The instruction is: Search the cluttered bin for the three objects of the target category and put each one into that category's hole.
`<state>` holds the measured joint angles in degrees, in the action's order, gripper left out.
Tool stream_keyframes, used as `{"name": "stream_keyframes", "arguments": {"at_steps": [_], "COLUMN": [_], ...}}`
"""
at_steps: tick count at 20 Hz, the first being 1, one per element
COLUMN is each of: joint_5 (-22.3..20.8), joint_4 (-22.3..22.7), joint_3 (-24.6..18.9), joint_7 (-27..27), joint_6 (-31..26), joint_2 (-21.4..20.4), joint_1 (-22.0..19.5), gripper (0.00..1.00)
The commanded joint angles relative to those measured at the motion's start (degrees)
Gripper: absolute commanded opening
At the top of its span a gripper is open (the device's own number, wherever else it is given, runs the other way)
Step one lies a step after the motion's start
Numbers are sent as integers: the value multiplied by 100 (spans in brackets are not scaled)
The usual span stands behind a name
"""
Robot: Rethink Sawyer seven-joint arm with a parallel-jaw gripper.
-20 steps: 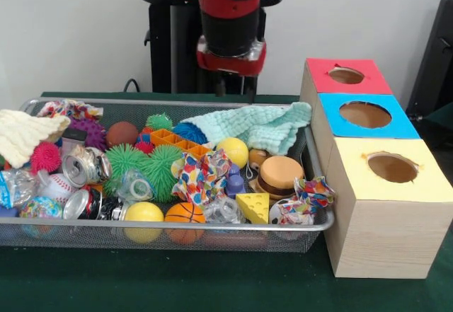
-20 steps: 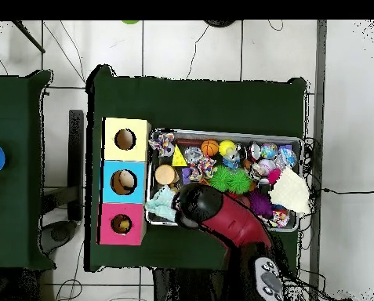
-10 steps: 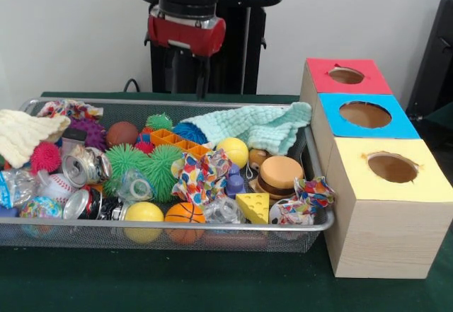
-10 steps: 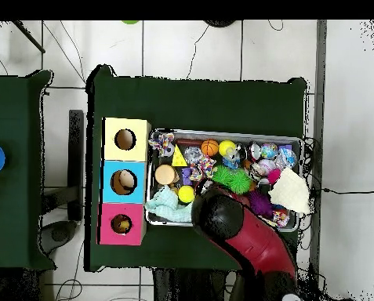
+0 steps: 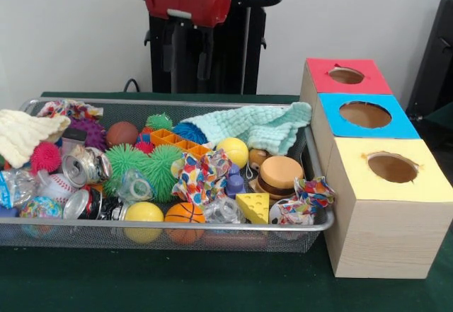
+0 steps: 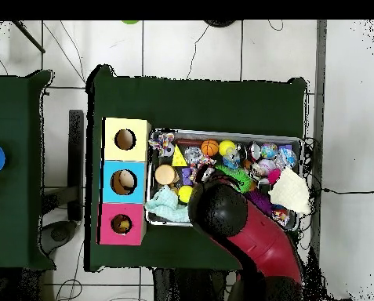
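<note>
A red gripper (image 5: 187, 47) hangs high above the back of the wire bin (image 5: 212, 227), its jaws apart and empty. Judged: the search step. Next, pick a target from the clutter and descend. Three holed boxes (image 5: 386, 177) touch the bin's side.

No lettering, brand, number or sign can be read on anything in either view
</note>
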<state>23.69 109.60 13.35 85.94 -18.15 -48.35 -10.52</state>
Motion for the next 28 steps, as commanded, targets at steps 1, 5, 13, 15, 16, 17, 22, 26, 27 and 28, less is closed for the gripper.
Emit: {"name": "stream_keyframes", "arguments": {"at_steps": [1,5,13,15,16,17,22,26,27,28], "joint_5": [513,650,823,880,910,936,1079,1254,1292,1364], "joint_4": [-448,-542,-727,-747,-756,-761,-733,-822,-834,-857], "joint_3": [-200,-295,-487,-477,-452,-428,-406,-353,-361,-380], "joint_7": [1941,1972,2119,2210,2274,2332,2568,2860,2903,2996], "joint_6": [-476,-248,314,263,215,168,213,-10,-27,-22], "joint_2": [513,812,1387,1463,1503,1527,1634,1655,1648,1649], "joint_1": [158,226,354,410,456,497,671,880,907,962], "gripper": [100,100,100,100,100,100,100,100,100,100]}}
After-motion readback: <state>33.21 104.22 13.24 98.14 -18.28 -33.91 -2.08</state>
